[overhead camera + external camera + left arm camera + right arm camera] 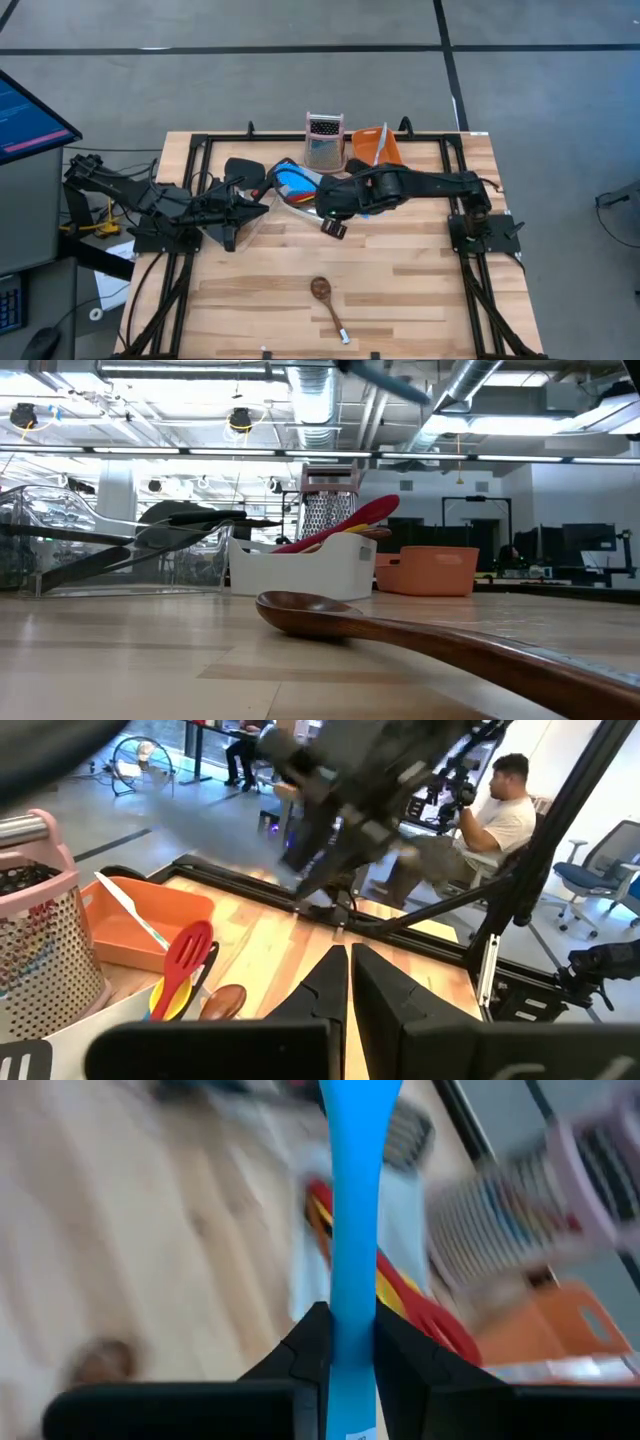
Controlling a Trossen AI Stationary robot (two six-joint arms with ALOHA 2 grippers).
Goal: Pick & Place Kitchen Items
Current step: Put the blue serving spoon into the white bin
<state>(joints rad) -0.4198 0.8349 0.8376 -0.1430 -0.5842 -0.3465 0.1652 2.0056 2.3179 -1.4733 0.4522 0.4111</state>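
Holding a blue spoon (352, 1200) by its handle, your right gripper (345, 1342) has both fingers pressed against the blue shaft, which runs straight out ahead of them; in the high view that gripper (325, 205) sits over the middle of the surface (400, 290), just beside the white tub (292, 200). You can see red and yellow utensils (400, 1295) lying in that tub below the spoon, and from the low view a red handle (355, 518) leans out over the tub's rim. Your left gripper (348, 982) is closed with nothing between its fingers, held well above the left side of the surface near the clear tub (130, 555), where black spatulas (190, 520) lie. 1 wooden spoon (328, 306) lies alone near the front edge, well apart from both arms. Behind the tubs stand the steel grater (324, 140) and the orange tub (377, 146).
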